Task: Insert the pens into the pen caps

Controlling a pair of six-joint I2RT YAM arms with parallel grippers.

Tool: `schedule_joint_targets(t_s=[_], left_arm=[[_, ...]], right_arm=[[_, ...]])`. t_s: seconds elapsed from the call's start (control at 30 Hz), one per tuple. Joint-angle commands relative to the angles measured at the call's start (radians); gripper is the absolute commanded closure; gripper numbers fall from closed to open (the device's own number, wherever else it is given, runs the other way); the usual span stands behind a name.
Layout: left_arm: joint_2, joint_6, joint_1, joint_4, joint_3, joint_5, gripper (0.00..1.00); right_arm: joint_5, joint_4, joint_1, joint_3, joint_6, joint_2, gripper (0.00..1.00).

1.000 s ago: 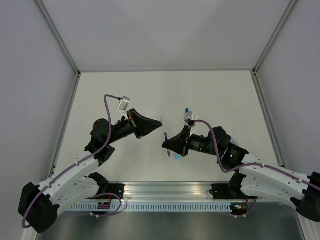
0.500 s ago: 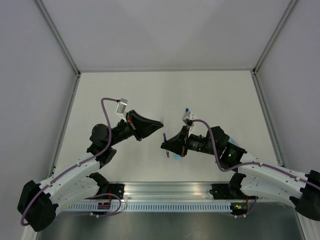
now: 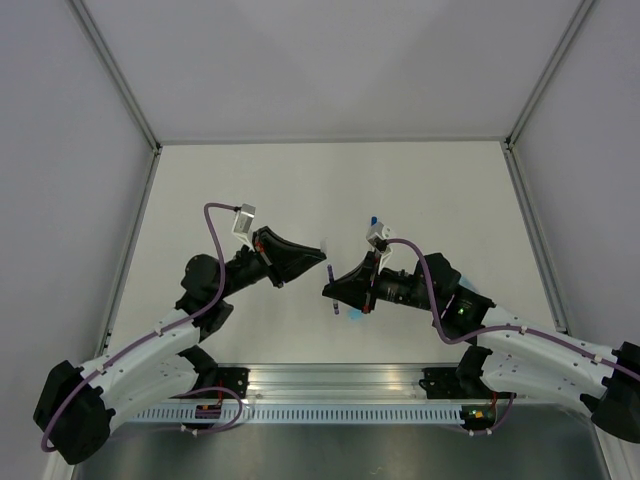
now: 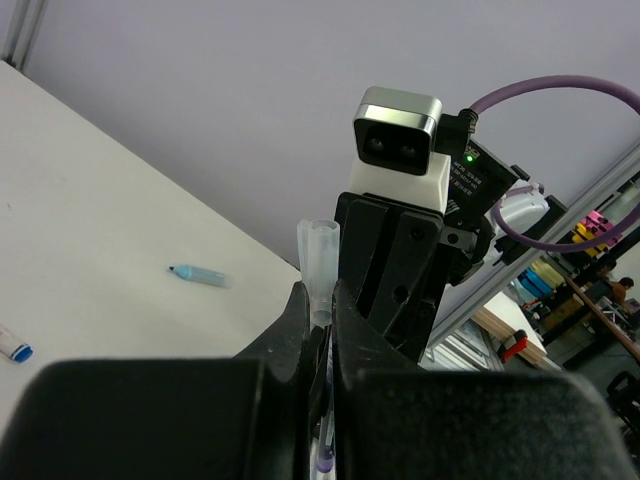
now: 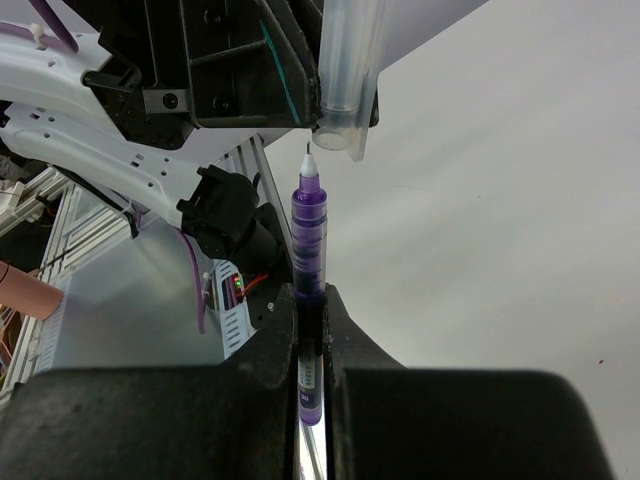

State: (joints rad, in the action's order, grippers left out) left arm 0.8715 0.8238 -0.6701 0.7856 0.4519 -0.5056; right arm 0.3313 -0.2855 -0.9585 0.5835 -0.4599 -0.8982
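Nearest the arms' bases, the right claw [image 5: 311,305] is clamped on a purple pen [image 5: 308,230], held clear of the table [image 3: 300,190] with its fine tip up; just beyond, the left claw [image 4: 319,305] pinches a pale cap [image 5: 345,70], open mouth facing the pen; the tip sits just beside that mouth, not inside it; farther off on the table lie a small pale-blue piece [image 4: 198,274] and, well apart from it, a blue-and-white pen [image 4: 12,348], partly cut off at the picture's edge.
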Motion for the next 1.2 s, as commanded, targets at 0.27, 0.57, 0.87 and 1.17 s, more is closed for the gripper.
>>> schedule_joint_targets(t_s=[0.27,0.57,0.87,1.17], left_arm=[[0.004,0.012,-0.019,0.112,-0.025,0.036,0.98],[0.011,0.023,-0.023,0.127,-0.022,0.071,0.98],[0.026,0.029,-0.039,0.148,-0.025,0.072,0.98],[0.032,0.020,-0.086,0.210,-0.088,0.071,0.98]], right_arm=[[-0.018,-0.037,-0.002,0.007,-0.010,-0.001,1.00],[0.009,-0.050,-0.002,0.012,-0.025,-0.027,1.00],[0.003,-0.049,-0.002,0.007,-0.025,-0.018,1.00],[-0.047,-0.035,-0.002,0.003,-0.023,-0.004,1.00]])
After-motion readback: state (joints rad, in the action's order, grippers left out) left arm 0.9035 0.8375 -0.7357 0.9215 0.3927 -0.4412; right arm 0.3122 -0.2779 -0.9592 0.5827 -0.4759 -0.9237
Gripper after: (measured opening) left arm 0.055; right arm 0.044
